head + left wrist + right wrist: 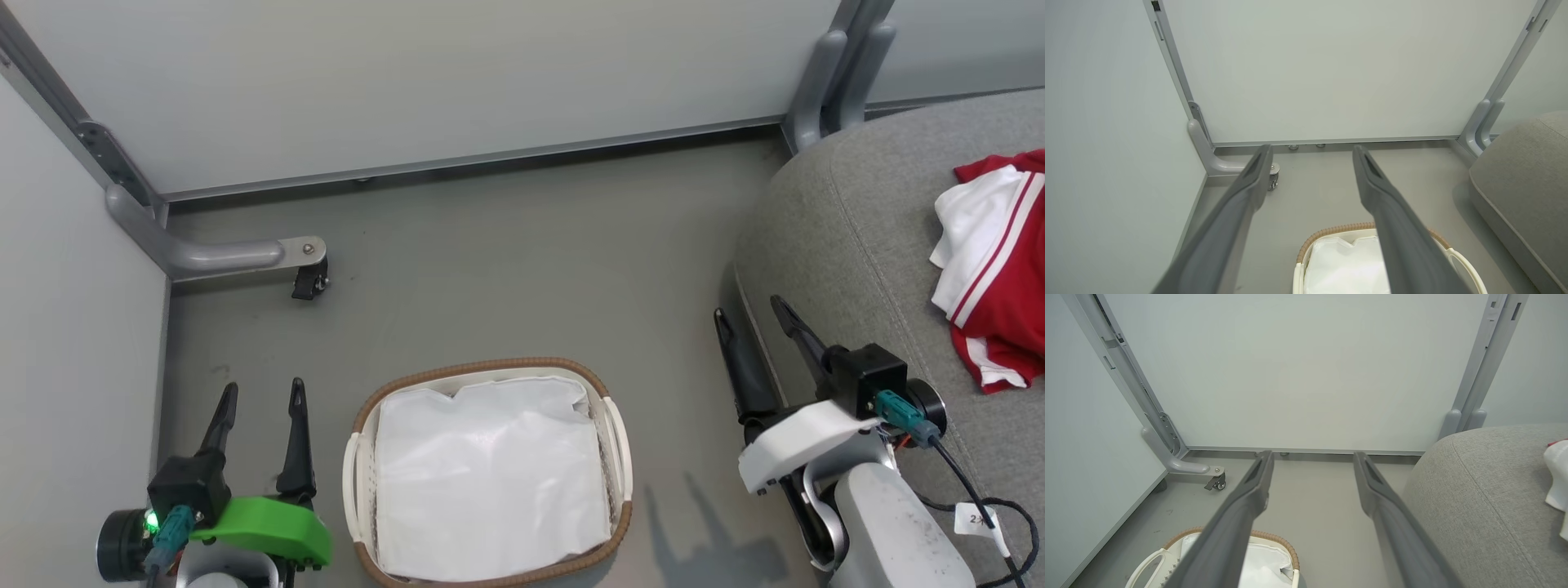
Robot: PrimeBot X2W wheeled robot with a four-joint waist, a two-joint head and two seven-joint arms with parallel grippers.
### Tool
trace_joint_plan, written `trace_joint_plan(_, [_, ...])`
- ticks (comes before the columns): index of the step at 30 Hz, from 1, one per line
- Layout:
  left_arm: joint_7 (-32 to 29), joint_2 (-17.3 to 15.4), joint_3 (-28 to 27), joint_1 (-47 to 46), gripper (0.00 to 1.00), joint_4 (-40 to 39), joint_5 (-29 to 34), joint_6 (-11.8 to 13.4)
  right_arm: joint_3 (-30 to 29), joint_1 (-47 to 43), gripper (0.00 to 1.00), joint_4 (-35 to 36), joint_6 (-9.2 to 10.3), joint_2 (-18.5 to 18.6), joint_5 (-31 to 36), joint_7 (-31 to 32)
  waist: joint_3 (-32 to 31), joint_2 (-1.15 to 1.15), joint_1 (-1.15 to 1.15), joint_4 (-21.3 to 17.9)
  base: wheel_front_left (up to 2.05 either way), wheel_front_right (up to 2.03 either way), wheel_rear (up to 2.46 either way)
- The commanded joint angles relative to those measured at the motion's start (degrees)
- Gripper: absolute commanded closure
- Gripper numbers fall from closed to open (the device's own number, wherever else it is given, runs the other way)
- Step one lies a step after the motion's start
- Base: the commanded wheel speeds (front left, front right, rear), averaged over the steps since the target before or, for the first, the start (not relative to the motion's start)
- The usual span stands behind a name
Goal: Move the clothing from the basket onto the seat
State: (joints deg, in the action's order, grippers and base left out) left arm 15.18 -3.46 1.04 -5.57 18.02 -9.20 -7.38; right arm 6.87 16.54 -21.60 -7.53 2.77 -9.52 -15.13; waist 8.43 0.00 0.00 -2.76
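The clothing (1000,269), crumpled red with white panels and stripes, lies on the grey seat (857,220), far right. The basket (482,365) holds its white liner (490,482). The left gripper (264,386) and right gripper (747,308) gape wide, empty.

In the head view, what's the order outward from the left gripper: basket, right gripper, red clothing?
1. basket, just right of the left gripper.
2. right gripper, beyond the basket, beside the seat.
3. clothing, far right on the seat.
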Motion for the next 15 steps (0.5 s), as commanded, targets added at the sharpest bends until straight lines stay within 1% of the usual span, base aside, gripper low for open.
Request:
trace_joint_plan(1, [-0.06, 0.08, -0.67, 1.13, 0.0, 0.48, 0.7, 0.03, -0.4, -1.42, 0.0, -0.13, 0.08, 0.29, -0.36, -0.02, -2.1, 0.0, 0.0, 1.32, 0.0, 0.0, 0.0])
trace_joint_plan(8, [-0.05, 0.46, -2.75, 4.02, 0.0, 2.25, 1.16, 0.63, -2.3, -5.0, 0.0, -0.89, 0.07, 0.25, -0.94, -0.02, -3.97, 0.0, 0.0, 2.13, 0.0, 0.0, 0.0])
trace_joint_plan(15, [-0.06, 0.5, -2.56, 5.6, 0.0, 4.58, -3.52, 0.18, -2.88, -7.16, 0.0, -1.33, 0.07, 0.27, -1.2, -0.02, -5.0, 0.0, 0.0, 2.46, 0.0, 0.0, 0.0])
